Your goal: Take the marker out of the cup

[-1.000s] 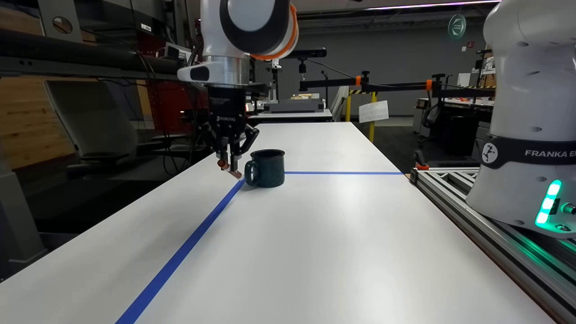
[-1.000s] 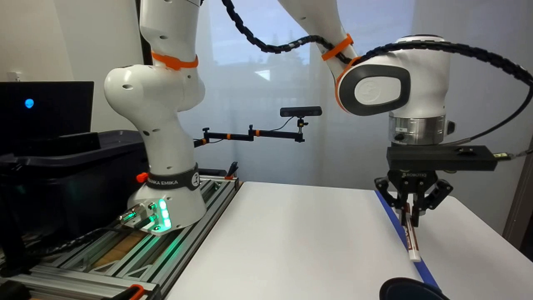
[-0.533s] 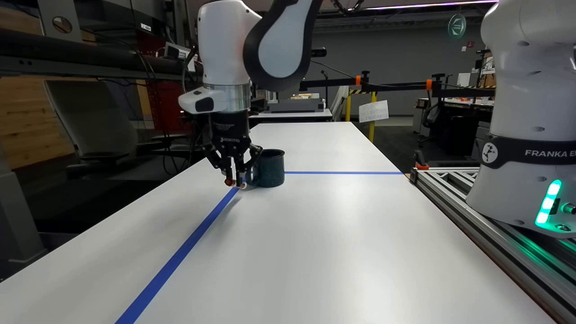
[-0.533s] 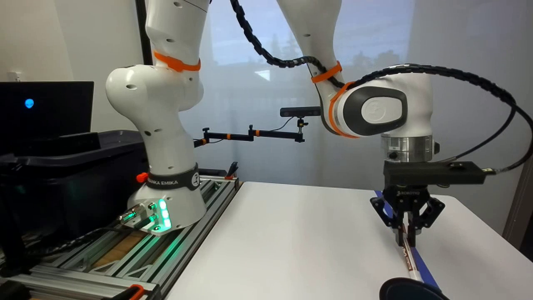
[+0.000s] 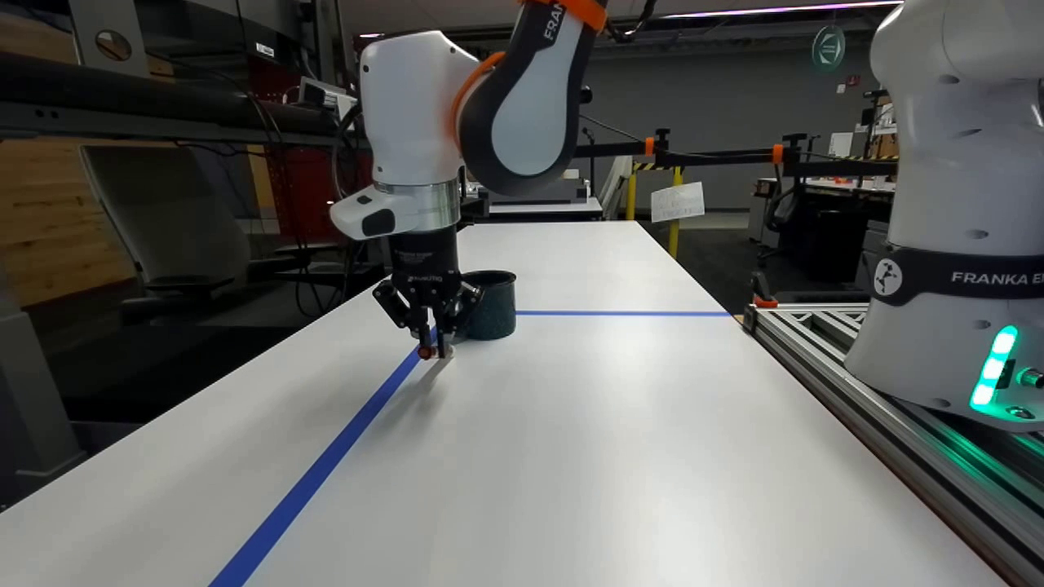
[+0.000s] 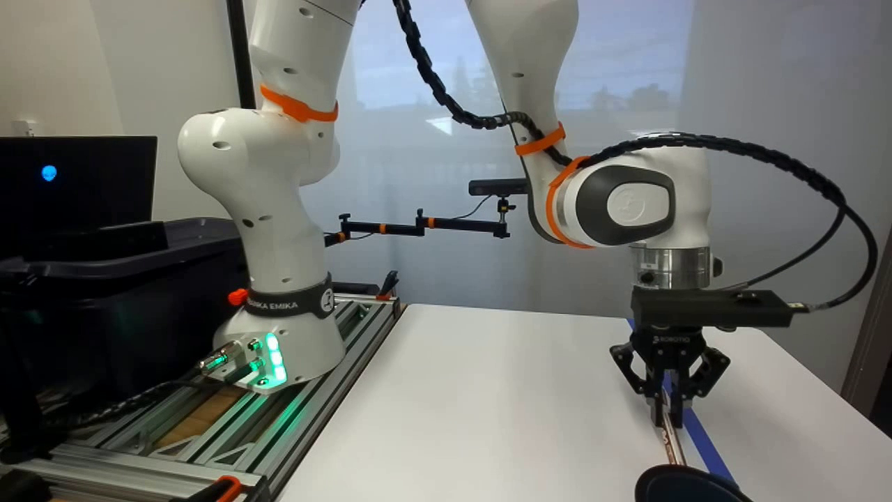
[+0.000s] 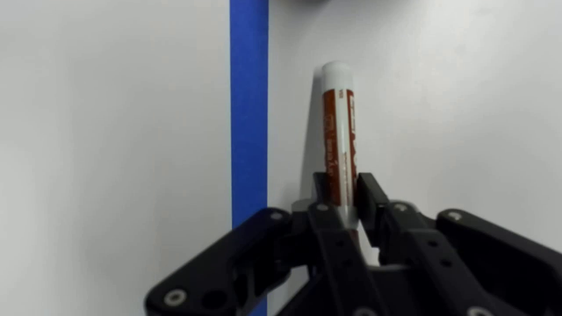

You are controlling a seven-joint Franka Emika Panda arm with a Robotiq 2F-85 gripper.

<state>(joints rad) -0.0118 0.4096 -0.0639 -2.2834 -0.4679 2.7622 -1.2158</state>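
The marker [image 7: 340, 127], white with a reddish-brown label, lies along between the finger pads of my gripper [image 7: 341, 186] in the wrist view, its white end pointing away. My gripper is shut on it. In an exterior view the marker [image 6: 672, 443] is held low over the table, its white end towards the cup. I cannot tell whether it touches the table. The dark teal cup [image 5: 495, 308] stands upright beside my gripper [image 5: 435, 352]; its handle is hidden behind the fingers. Only the cup's rim and upper part [image 6: 686, 484] show at the bottom edge of an exterior view.
A blue tape line [image 7: 249, 109] runs along the white table [image 5: 652, 424] beside the marker. Another tape line [image 5: 620, 313] crosses the table past the cup. The robot base [image 6: 286, 341] stands on a metal frame at the table's edge. A dark shape shows at the wrist view's top edge.
My gripper has moved down towards the table with the marker in it. The marker tilted down before and now lies flatter. The cup has not moved.
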